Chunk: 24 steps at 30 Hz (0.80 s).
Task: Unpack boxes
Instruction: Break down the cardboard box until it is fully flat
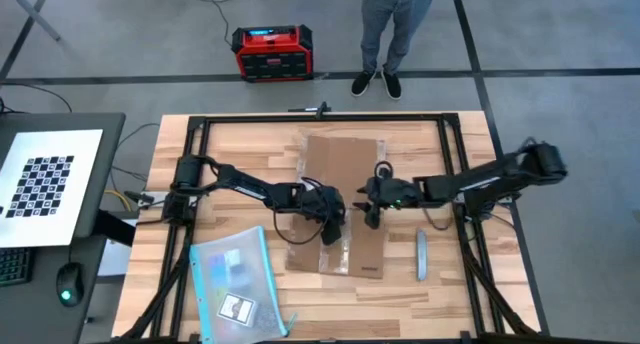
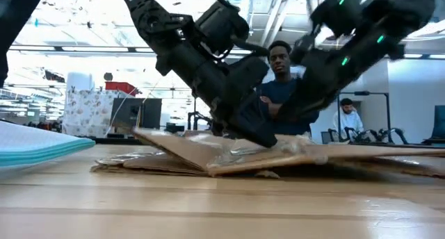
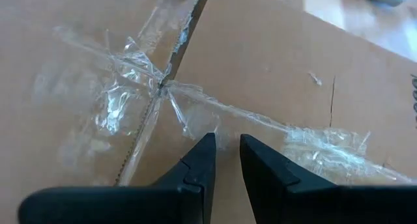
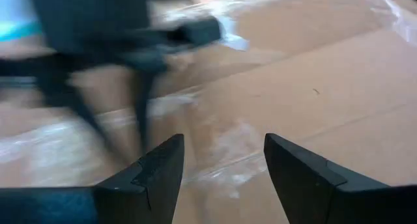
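Box [image 1: 338, 199] lies flattened mid-surface [image 1: 470, 294], its centre hidden under both hands from above. I see print at its edge in the left wrist view, cut off, unreadable. Left hand [image 3: 225, 155] angled down over the crumpled tape [image 3: 130, 100], fingers a narrow gap apart, pinching nothing. Right hand [image 4: 225, 165] reaches in opposite, fingers spread, empty, low over the cardboard.

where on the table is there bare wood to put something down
Bare wood lies between the cardboard box and the table's right edge, apart from a grey tool. It is crowded mid-table, where the left gripper and right gripper meet.
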Tool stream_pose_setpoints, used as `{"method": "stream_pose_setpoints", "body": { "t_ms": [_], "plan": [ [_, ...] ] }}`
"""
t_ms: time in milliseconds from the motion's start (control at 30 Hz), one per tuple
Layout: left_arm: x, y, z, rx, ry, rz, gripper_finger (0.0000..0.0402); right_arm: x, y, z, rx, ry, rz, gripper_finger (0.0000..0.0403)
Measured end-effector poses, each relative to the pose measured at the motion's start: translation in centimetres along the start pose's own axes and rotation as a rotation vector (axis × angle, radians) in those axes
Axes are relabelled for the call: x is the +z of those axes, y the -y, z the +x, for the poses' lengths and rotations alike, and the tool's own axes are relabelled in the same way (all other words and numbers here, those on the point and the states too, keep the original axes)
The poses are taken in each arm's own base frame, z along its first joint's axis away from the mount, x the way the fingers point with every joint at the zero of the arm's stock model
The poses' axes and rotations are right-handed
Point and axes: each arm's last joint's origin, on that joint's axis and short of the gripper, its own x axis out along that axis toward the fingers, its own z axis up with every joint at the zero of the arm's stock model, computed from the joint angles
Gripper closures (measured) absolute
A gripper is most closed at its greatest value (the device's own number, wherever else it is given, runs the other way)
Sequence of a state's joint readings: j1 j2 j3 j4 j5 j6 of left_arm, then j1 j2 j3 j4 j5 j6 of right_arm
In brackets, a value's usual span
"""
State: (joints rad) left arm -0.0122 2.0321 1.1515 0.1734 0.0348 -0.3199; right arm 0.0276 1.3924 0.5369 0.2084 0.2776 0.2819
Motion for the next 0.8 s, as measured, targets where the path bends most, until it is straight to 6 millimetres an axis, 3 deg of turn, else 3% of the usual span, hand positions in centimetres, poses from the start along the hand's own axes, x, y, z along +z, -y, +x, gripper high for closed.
{"method": "stream_pose_setpoints", "body": {
  "t_ms": [233, 500, 633, 800],
  "plan": [
    [0.2, 0.6, -0.4, -0.015, 0.002, 0.017, 0.0345, -2.1, 2.1, 5.4, -0.005, -0.028, -0.002, 0.0198],
    [0.0, 1.2, -0.4, -0.027, 0.0, 0.027, 0.0345, -4.6, 1.9, 8.8, 0.052, -0.002, -0.009, 0.0198],
    [0.0, 1.2, -0.6, -0.025, -0.005, 0.029, 0.0345, -5.0, 1.7, 9.1, 0.062, -0.013, -0.02, 0.0198],
    [1.5, 1.8, -2.7, -0.035, 0.026, 0.046, 0.0345, -2.9, 1.0, 6.2, 0.127, -0.015, -0.041, 0.0198]
  ]
}}
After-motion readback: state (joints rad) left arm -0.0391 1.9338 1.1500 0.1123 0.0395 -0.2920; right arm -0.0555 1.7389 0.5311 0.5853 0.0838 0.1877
